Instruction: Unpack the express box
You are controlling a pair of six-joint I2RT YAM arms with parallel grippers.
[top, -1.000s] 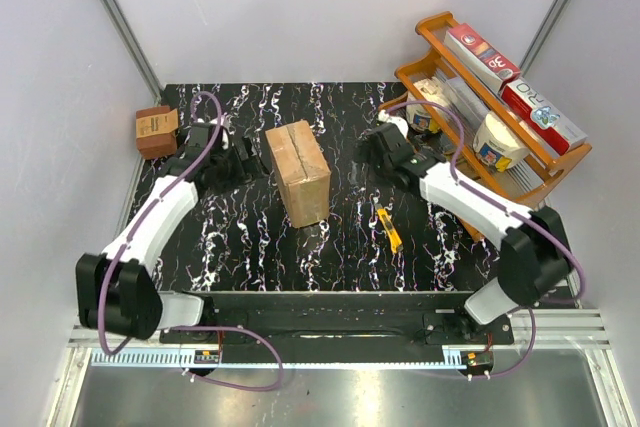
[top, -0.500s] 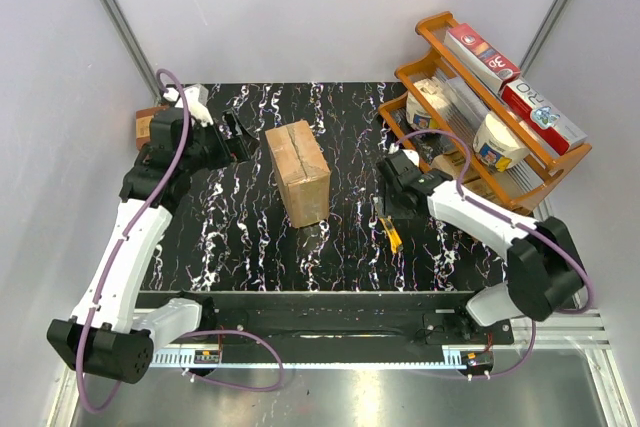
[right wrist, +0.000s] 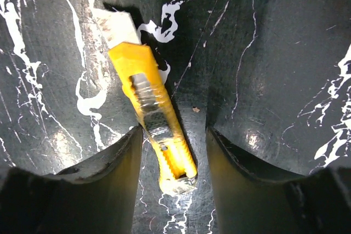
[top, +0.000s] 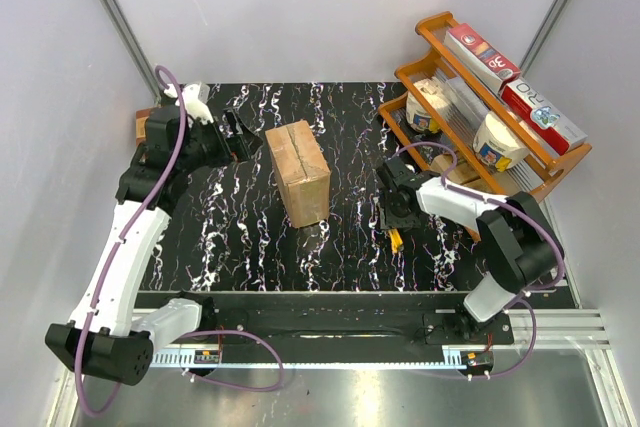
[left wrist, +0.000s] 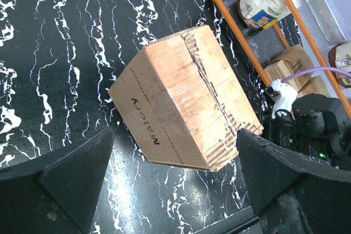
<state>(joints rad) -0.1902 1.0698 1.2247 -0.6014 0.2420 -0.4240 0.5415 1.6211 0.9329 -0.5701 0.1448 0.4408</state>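
Overhead, the box (top: pixel 298 173) lies shut mid-surface. Left of the box the left claw (top: pixel 238 135) hangs wide open, probably ready to steady it. Right of the box the right claw (top: pixel 393 217) sits over a yellow knife (top: pixel 396 240), likely for slitting the seam. The left wrist view frames the box between spread fingers (left wrist: pixel 66 190). In the right wrist view the fingers straddle the knife with a gap on one side, so it is not yet gripped.

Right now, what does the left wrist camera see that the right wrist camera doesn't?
Only the left wrist view shows the box, the orange rack and the right arm. Only the right wrist view shows a yellow cutter, lying on the table inside the right gripper. Both show the black marbled table.
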